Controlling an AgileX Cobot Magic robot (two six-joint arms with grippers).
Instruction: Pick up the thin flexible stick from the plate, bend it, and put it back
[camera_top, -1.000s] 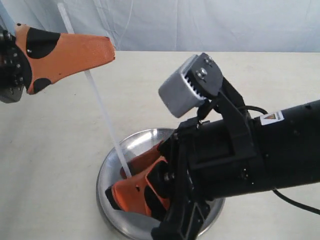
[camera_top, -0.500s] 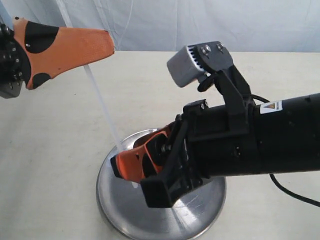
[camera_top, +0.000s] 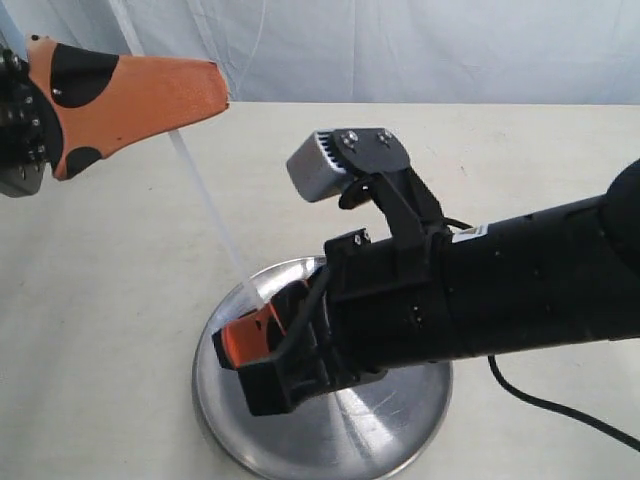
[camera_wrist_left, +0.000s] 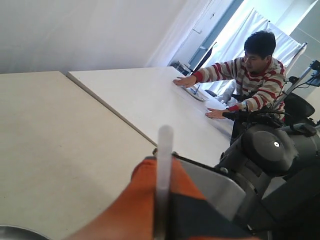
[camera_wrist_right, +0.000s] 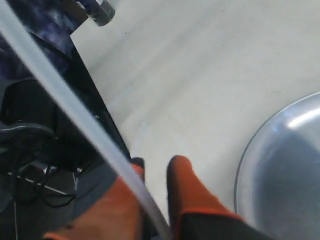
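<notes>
Item under inspection: the thin flexible stick (camera_top: 213, 222). It is clear of the plate (camera_top: 205, 385) and held in the air at its upper end. In the exterior view it runs as a straight, slanted line from upper left down to lower right, with no visible bend. Its lower end sits above the left part of the plate.

Upper end: the left gripper (camera_top: 215, 92) has its orange fingers pressed together as one slab, clamped on the stick. The stick goes in behind the fingers, and a short length shows above them. In the left wrist view the stick (camera_wrist_left: 163, 170) appears as a blurred pale bar lying along the orange finger (camera_wrist_left: 142, 200).

Lower end: the right gripper (camera_top: 232, 345) hangs over the plate, pointing left. In the right wrist view its two orange fingers (camera_wrist_right: 187, 187) stand narrow, with a small gap at the tips. The stick (camera_wrist_right: 75, 112) passes into that gap near the finger bases and the fingers are closing on it. The plate rim (camera_wrist_right: 245, 165) lies just beside the fingers.

Surroundings: the plate rests on a cream table (camera_top: 110, 300). A silver wrist camera (camera_top: 325, 165) is mounted above the black right arm. A pale cloth backdrop (camera_top: 400, 45) hangs behind the table. A person in a striped sweater (camera_wrist_left: 250, 75) leans on a neighbouring table.
</notes>
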